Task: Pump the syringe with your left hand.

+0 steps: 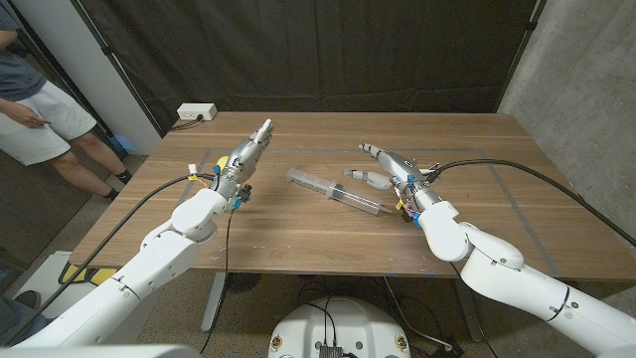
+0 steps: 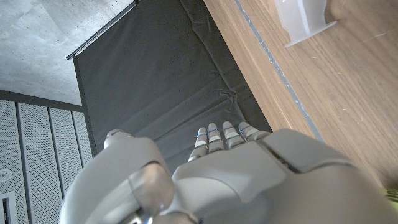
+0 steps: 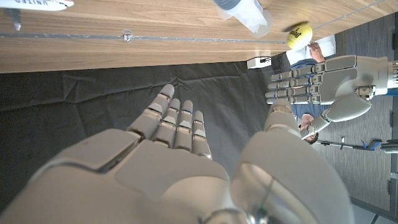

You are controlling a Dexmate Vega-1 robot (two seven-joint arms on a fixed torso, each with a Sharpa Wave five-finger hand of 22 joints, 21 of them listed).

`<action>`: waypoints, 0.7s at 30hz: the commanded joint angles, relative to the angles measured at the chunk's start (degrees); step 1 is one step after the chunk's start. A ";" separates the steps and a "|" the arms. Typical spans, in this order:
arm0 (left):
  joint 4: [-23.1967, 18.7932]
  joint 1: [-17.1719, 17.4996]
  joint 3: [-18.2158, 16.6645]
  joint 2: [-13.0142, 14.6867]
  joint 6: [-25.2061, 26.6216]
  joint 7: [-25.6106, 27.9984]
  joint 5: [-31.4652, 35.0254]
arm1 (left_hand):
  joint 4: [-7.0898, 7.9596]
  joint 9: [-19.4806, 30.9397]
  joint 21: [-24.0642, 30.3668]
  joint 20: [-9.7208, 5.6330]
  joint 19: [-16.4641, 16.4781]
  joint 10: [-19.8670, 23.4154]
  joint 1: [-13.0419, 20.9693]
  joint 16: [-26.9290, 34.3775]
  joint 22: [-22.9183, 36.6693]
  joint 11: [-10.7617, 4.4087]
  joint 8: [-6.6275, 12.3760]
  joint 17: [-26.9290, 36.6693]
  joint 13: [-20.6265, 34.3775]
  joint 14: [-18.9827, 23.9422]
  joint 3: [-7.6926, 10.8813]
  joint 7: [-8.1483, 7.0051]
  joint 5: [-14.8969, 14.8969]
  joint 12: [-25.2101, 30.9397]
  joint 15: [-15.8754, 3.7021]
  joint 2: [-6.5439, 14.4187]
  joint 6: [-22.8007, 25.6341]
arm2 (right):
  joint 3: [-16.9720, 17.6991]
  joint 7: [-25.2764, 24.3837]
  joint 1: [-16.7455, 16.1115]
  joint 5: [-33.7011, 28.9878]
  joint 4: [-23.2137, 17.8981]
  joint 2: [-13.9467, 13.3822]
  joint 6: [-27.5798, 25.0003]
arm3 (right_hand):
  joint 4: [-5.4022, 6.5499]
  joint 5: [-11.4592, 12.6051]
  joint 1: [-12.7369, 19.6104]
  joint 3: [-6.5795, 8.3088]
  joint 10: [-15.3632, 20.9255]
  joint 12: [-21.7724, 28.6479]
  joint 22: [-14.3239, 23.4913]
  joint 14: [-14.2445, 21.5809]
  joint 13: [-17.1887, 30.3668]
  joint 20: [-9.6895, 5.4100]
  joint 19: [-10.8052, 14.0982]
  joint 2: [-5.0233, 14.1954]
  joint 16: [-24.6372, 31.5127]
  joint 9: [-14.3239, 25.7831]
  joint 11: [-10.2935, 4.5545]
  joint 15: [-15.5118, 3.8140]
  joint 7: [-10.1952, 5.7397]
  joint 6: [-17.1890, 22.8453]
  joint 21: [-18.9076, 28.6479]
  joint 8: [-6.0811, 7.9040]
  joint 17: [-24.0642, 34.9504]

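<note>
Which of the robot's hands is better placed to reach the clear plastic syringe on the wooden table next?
Probably the right hand: open, it sits close beside the clear plastic syringe, near its nozzle end. The left hand, also open, stands farther off across bare table, though the task names it.

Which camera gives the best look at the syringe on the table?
The head view: the whole syringe lies on the table between the left hand and right hand, untouched. Each wrist view catches only one clear plastic end of it.

Head view: worktop (image 1: 328, 214) overlooked from above, facing the curtain (image 1: 328, 55). Wrist views: set close behind each robot hand, inverted; worktop and curtain are shared.
</note>
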 commanded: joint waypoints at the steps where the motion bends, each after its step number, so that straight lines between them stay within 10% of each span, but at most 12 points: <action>1: -0.42 0.00 -0.15 0.30 0.47 -0.29 -0.41 | 0.14 0.27 0.48 -0.96 -0.69 0.34 -0.08 0.13 0.24 0.09 0.10 0.20 0.09 -0.23 -0.40 0.25 -0.15 -0.04 -0.27 0.05 0.45 | -2.83 2.31 1.67 -3.36 0.68 0.64 -3.52 | -0.02 0.42 1.38 0.64 0.77 0.23 0.09 0.54 0.34 -0.46 0.68 -0.12 -0.13 0.15 -0.19 -0.41 0.07 0.25 0.02 0.09 0.11; 21: 1.32 -0.68 -0.07 -0.11 -1.45 -1.91 -0.60 | 0.17 0.27 0.50 -0.96 -0.72 0.31 0.01 0.14 0.24 0.05 0.11 0.21 0.09 -0.25 -0.58 0.29 -0.26 -0.05 -0.23 0.13 0.53 | -10.24 9.33 7.12 -11.54 3.72 3.82 -11.26 | 0.24 0.77 4.46 0.88 2.38 0.56 0.19 2.45 0.42 -0.84 2.81 -1.19 -0.11 0.25 -0.36 -0.48 0.36 1.08 0.30 0.32 0.12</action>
